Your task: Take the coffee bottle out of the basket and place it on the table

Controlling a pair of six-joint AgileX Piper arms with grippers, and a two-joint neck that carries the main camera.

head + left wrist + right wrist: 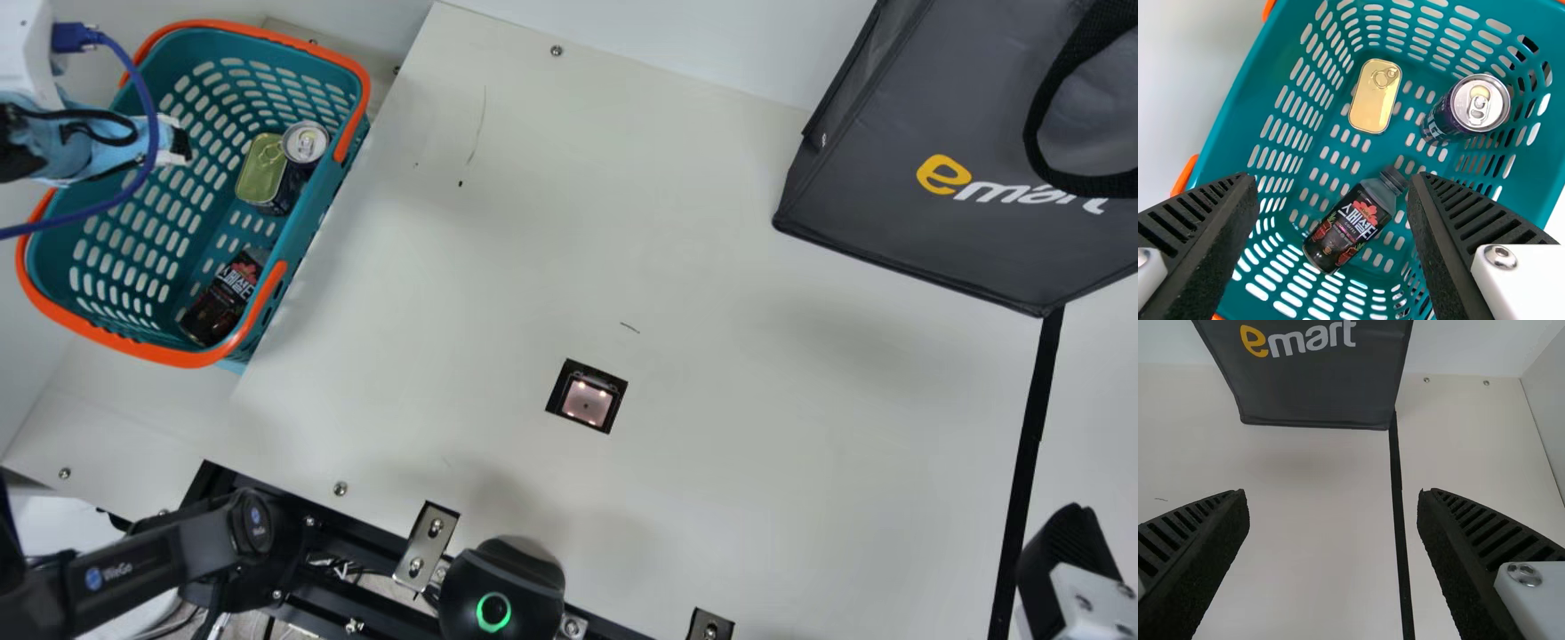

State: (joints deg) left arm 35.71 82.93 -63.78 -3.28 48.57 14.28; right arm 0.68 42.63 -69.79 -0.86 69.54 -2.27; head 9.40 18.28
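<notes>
Left claw (pixel 180 144) released, seemingly above coffee bottle (pixel 1350 225) in teal basket (pixel 1253 107), right claw (pixel 1062 560) released too

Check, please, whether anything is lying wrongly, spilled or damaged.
The coffee bottle lies on its side in the basket, odd for a drink, but its cap is on and nothing looks spilled. The table has thin dark marks, perhaps scratches.

The robot's left gripper (pixel 173 149) points downward, its two black ribbed fingers (pixel 1198 233) spread wide with a gap between them, a white mount (pixel 1521 283) behind one. A blue cable (pixel 153 124) loops past that wrist, and well apart from the hand is the left arm's black link (pixel 133 569). Over on the other side, the right gripper (pixel 1067 551) has its fingers (pixel 1491 560) well apart too, both tilted inward.
</notes>
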